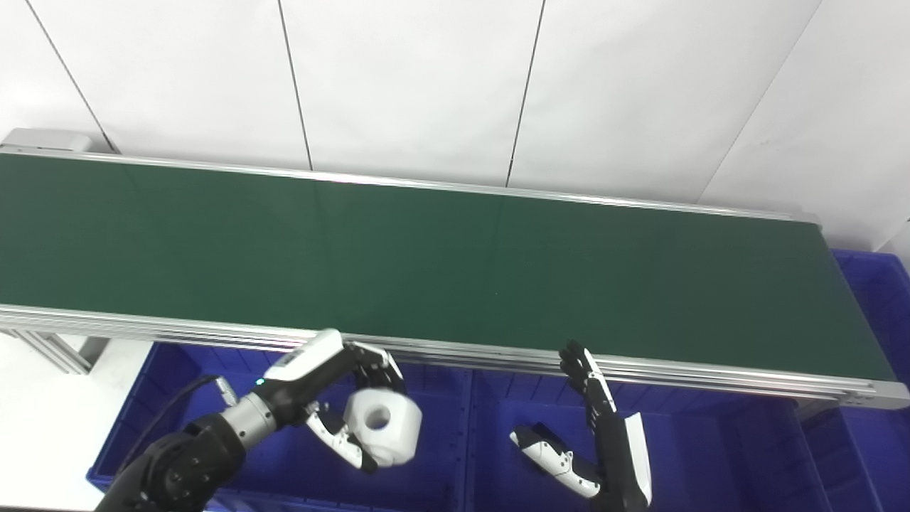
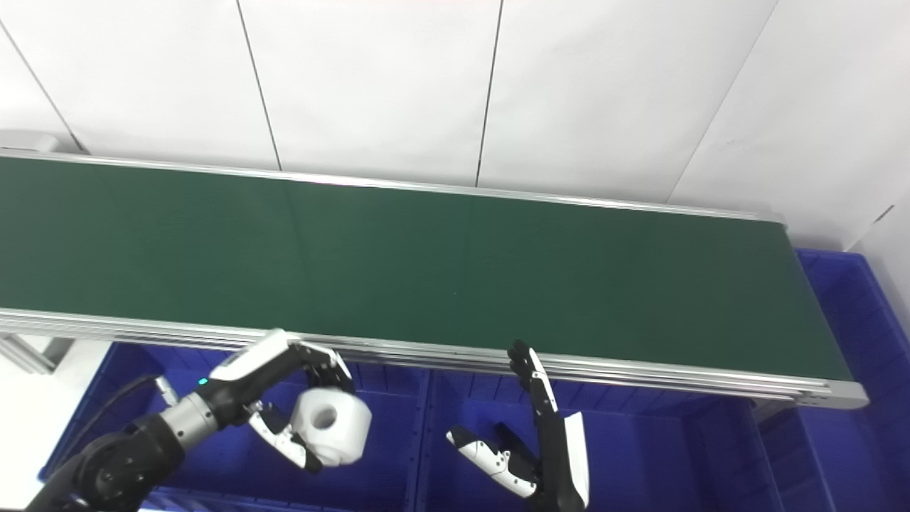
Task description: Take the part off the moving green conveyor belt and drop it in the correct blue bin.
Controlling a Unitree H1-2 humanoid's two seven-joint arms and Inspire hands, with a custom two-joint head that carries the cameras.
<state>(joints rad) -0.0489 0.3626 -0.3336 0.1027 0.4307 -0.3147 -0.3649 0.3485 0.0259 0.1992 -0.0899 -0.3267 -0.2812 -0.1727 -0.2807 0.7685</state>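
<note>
Step in hand, by judgement: the drop, with the pick already done. White part point(image 1: 382, 425), blocky with a round hole through its face, off the belt and gripped by left hand point(image 1: 340, 405), fingers point(image 1: 377, 364) curled over its top and thumb under its near side. Held in the air above the left blue bin point(image 1: 153, 390), near side of the conveyor rail, clear of the bin floor as far as can be told. Green conveyor belt point(image 1: 441, 263) bare along its whole visible length, running left to right across the scene with a silver frame on the near edge.

Right hand point(image 1: 593, 434) empty and spread, fingers pointing up toward the rail, thumb out to the left, poised over the middle blue bin point(image 1: 711, 441). Waiting, not working. Third blue bin point(image 1: 878, 299) at the far right end of the belt.

Next move, likely: release over the left bin, if that is the correct one; nothing visible marks which bin suits this part. Calls for opening the fingers with the part well inside the bin walls and away from the divider between left and middle bins, just to the right of the part.
</note>
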